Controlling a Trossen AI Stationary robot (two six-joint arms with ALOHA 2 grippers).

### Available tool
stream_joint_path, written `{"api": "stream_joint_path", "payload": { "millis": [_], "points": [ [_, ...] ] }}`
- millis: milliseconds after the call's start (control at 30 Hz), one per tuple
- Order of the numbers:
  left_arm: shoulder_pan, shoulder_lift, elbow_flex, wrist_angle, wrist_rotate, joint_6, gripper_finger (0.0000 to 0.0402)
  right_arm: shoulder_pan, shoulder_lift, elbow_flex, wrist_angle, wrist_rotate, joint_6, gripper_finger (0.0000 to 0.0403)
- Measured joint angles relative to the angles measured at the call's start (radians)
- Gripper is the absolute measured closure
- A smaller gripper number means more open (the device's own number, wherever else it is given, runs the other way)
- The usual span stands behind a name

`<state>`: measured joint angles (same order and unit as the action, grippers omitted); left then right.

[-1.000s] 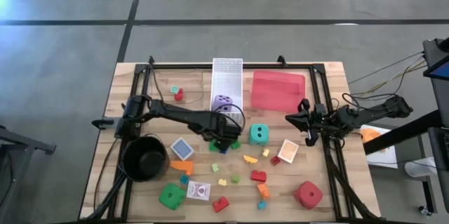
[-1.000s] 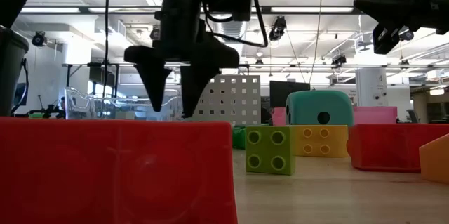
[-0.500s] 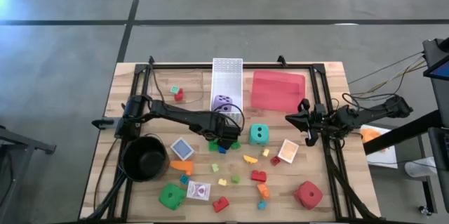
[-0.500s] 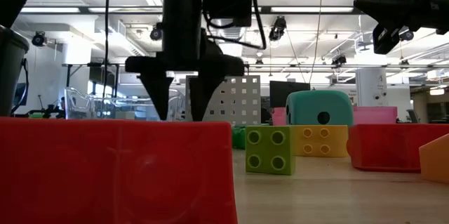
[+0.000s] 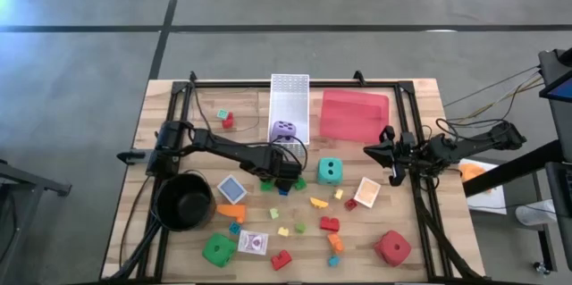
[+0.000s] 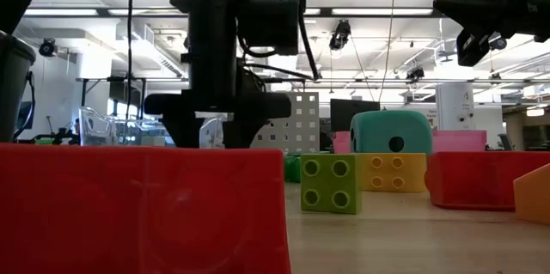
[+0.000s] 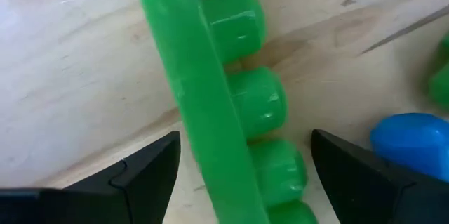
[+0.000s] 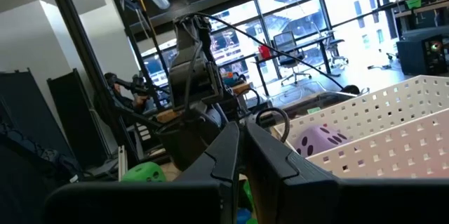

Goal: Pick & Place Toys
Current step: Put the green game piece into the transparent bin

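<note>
Your left gripper (image 5: 284, 180) is down at the table near its middle, jaws spread wide and holding nothing. In the left wrist view its two dark fingers (image 7: 140, 175) stand on either side of a green building brick (image 7: 224, 104) that lies on the wood with its studs facing sideways; neither finger touches the brick. A blue brick (image 7: 410, 140) lies just beside it. From the low view you see the left gripper sunk behind a red block (image 6: 142, 210) in the foreground, so its fingertips are hidden there.

Your right gripper (image 5: 377, 152) hangs by the table's right side, near the red tray (image 5: 353, 115), its jaws pressed together and empty.

The purple die (image 5: 283, 129) sits inside the white perforated basket (image 5: 290, 88). The teal die (image 5: 331, 171) rests on the table just right of the left gripper. The green die (image 5: 217, 250) and the red die (image 5: 392, 247) lie near the front edge, well apart. A card pack (image 5: 232, 188) lies beside the round black pot (image 5: 184, 203), and small bricks are scattered across the middle of the wooden table (image 5: 161, 133).
</note>
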<state>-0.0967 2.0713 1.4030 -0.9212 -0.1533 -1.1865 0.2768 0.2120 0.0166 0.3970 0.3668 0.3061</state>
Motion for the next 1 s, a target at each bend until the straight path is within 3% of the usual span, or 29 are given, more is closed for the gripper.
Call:
{"api": "stream_joint_path", "payload": {
  "millis": [167, 367, 700, 1000],
  "points": [
    [0.000, -0.001, -0.013, 0.007, 0.007, 0.031, 0.0125, 0.000, 0.000, 0.000, 0.000, 0.000, 0.000, 0.0382],
    [0.001, -0.001, -0.008, 0.002, 0.012, 0.091, 0.0232, 0.000, 0.000, 0.000, 0.000, 0.000, 0.000, 0.0382],
    [0.000, -0.031, -0.015, -0.016, 0.056, 0.115, 0.0231, 0.000, 0.000, 0.000, 0.000, 0.000, 0.000, 0.0382],
    [-0.030, -0.208, -0.013, -0.095, 0.091, 0.167, 0.0231, 0.000, 0.000, 0.000, 0.000, 0.000, 0.000, 0.0382]
  ]
}}
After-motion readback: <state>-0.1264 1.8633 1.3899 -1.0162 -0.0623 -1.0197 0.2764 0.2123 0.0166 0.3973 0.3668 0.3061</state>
